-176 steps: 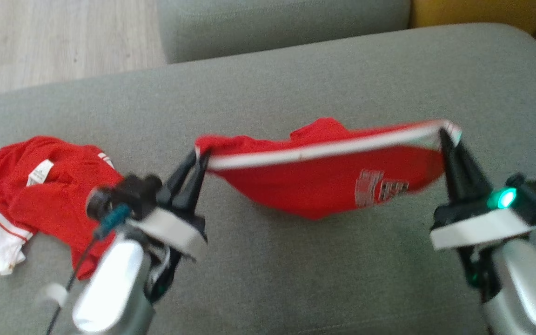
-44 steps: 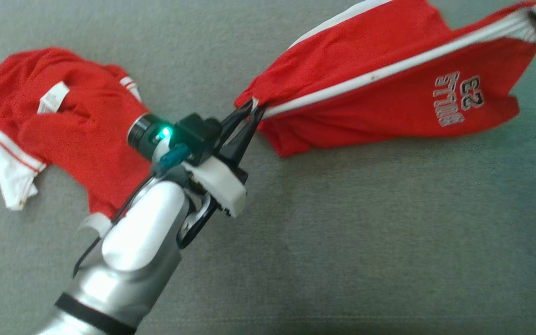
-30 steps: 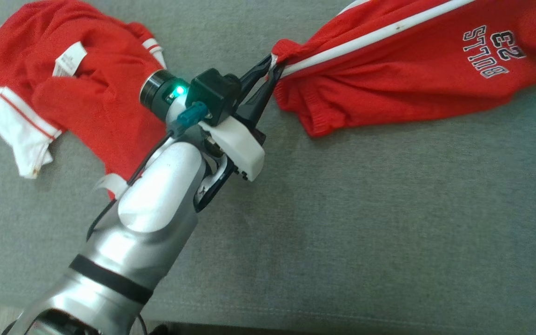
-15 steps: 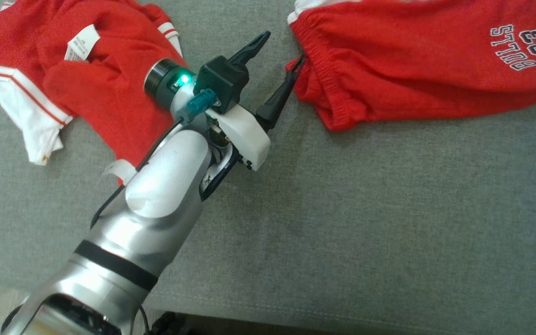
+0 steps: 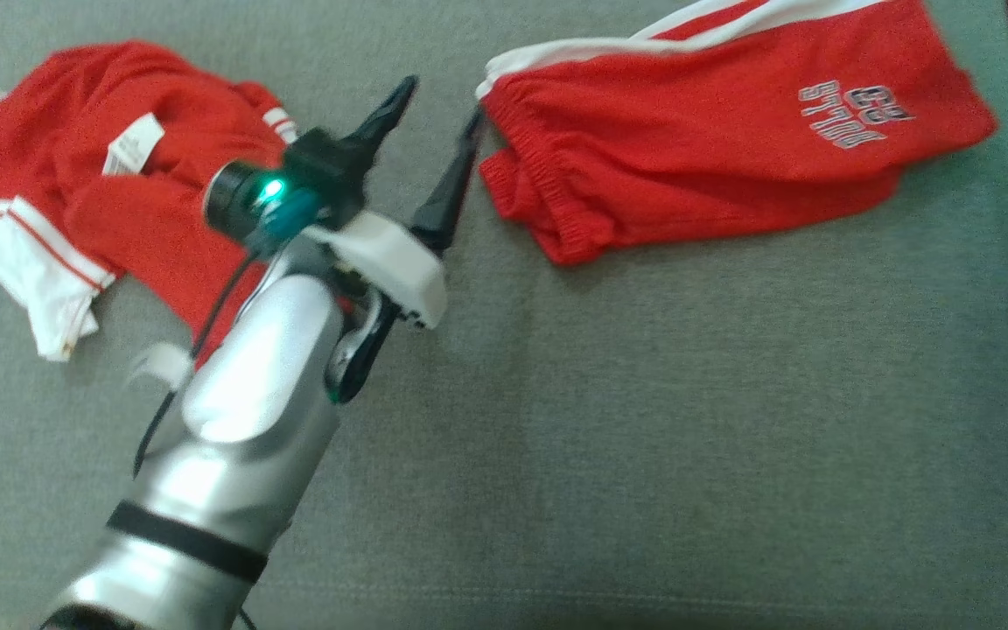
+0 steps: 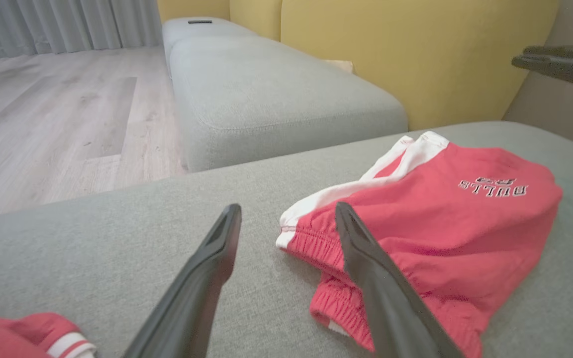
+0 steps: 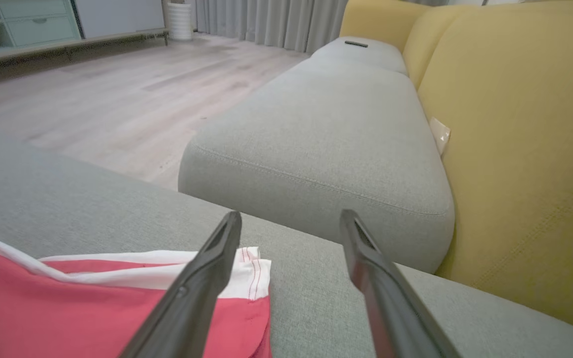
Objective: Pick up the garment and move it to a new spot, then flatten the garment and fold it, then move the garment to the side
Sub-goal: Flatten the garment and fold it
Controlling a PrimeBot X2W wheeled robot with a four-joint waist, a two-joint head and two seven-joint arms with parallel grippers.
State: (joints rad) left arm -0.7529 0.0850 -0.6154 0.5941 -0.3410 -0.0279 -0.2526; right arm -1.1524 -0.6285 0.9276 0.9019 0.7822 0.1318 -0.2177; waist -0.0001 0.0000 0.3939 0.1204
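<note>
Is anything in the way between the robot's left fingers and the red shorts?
No, nothing visible. The left gripper has its fingers open close beside the waistband end of the red shorts, with only bare grey cushion between. The other red garment lies on the gripper's far side.

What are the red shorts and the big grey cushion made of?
The red shorts with white side stripes look like soft, matte knit cloth, maybe jersey: they wrinkle and the waistband is gathered elastic. The grey seat cushion looks like coarse woven upholstery fabric, with a speckled weave.
</note>
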